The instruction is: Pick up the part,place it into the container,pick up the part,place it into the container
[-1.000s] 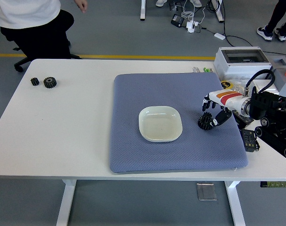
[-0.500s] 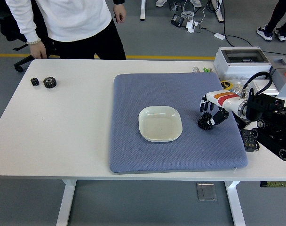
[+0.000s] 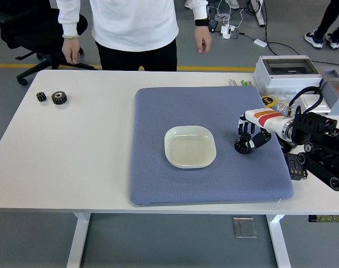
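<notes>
A black gear part lies on the blue mat, just right of the pale green dish. My right hand comes in from the right and hangs over the gear, its fingers curled down around it and touching it. The gear still rests on the mat. Two more black gears, a small one and a larger one, sit at the table's far left. My left arm is out of view.
A grey open box and small cluttered items stand at the back right. A person in a white top stands at the table's far side, hands hanging free.
The person has walked right along the far side to the middle. My right hand has lowered its fingers closer around the gear; the gear has barely moved.
</notes>
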